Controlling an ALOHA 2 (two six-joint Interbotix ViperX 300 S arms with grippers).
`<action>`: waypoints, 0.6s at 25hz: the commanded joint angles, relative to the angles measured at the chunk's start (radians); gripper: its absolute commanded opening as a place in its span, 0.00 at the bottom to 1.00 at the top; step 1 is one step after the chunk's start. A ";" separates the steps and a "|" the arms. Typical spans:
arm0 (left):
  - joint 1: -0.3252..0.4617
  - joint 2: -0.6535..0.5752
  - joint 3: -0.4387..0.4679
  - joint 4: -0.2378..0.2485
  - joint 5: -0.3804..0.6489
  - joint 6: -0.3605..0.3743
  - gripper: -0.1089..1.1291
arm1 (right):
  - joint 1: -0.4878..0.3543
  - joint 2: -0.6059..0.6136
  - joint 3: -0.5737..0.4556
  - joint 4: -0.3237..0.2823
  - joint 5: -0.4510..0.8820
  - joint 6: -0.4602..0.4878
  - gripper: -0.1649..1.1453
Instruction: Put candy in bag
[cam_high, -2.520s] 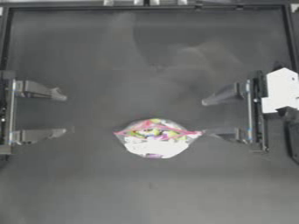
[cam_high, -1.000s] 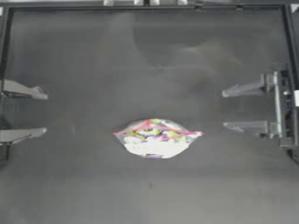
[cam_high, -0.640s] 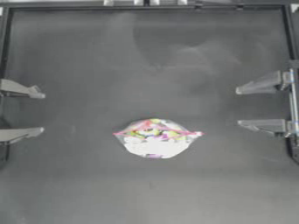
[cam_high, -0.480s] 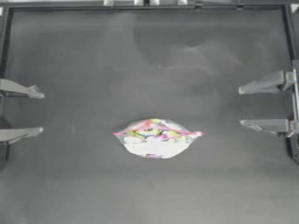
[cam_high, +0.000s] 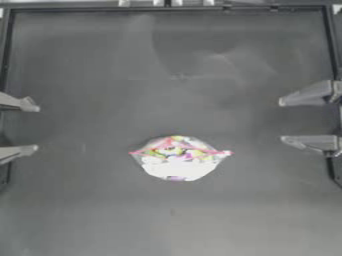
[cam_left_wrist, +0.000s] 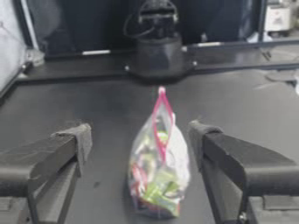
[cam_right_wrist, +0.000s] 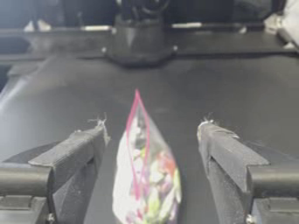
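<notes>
Left gripper (cam_high: 19, 127) parked at the left edge of the table (cam_high: 87, 210), jaws spread wide, nothing between them, only the tips reaching in over the dark surface

Broad bare stretch of table from those tips across to the bag (cam_high: 179, 157), and more open surface above and below it out to the raised rim

Bag standing upright, alone, a little below the middle of the table and well apart from both grippers; clear plastic, roughly trapezoid, pink-red strip along its upper edge, white patch low down, yellow, green and pink bits showing through

Seen end-on from the left wrist, bag (cam_left_wrist: 159, 168) narrow and tall, red strip running down its near side, lined up with the gap between the jaws but farther off, not touched by either

Candy not to be told apart from the sweets inside the plastic

Another open band of table right of the bag

Right gripper (cam_high: 308, 119) drawn back at the right edge, jaws likewise wide apart and holding nothing
</notes>
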 joint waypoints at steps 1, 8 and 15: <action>0.015 -0.012 -0.006 -0.017 0.021 -0.003 0.88 | 0.000 -0.018 -0.003 0.011 -0.006 0.002 0.84; 0.028 -0.078 0.005 -0.020 0.031 -0.003 0.88 | 0.000 -0.064 0.011 0.012 -0.006 0.002 0.84; 0.028 -0.123 0.014 -0.025 0.029 -0.005 0.88 | 0.000 -0.071 0.008 0.012 -0.008 0.002 0.84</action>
